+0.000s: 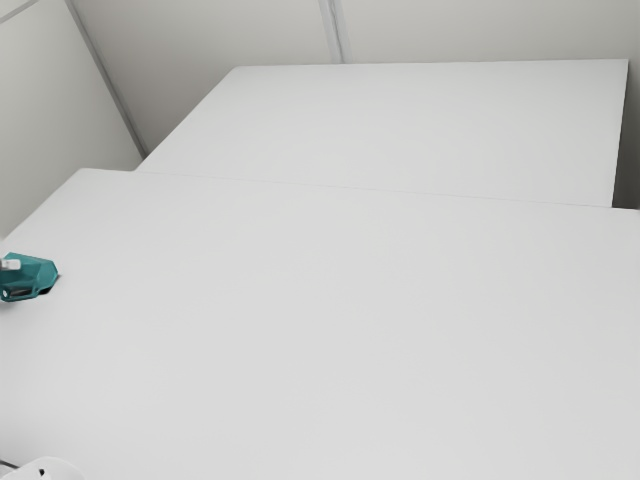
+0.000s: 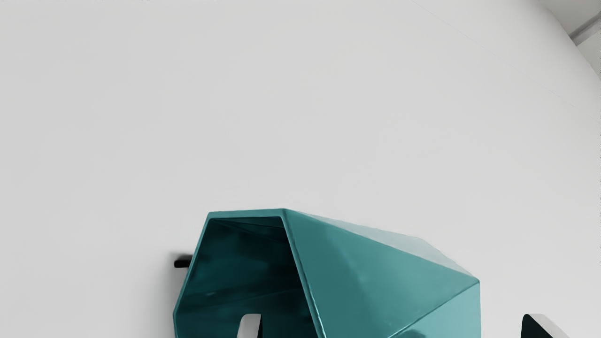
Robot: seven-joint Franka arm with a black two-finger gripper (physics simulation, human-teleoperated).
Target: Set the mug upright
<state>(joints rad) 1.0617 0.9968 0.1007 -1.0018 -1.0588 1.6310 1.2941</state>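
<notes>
The gripper (image 1: 10,265) is held open at the mug (image 1: 38,274), its two fingers (image 2: 250,327) set wide apart. One fingertip is seen across the mug's open mouth; whether the mug is touched by it cannot be told. The other is placed past the closed end, where a strip of bare tabletop is left between finger and mug, so nothing is clamped. The teal, faceted mug is laid on its side on the white table (image 1: 350,330), near the edge of the picture at the exterior view's left. By its rim a small black piece (image 2: 183,261) can be seen. Beyond a thin seam, another white surface (image 1: 400,130) is backed by pale walls (image 1: 200,60).
</notes>
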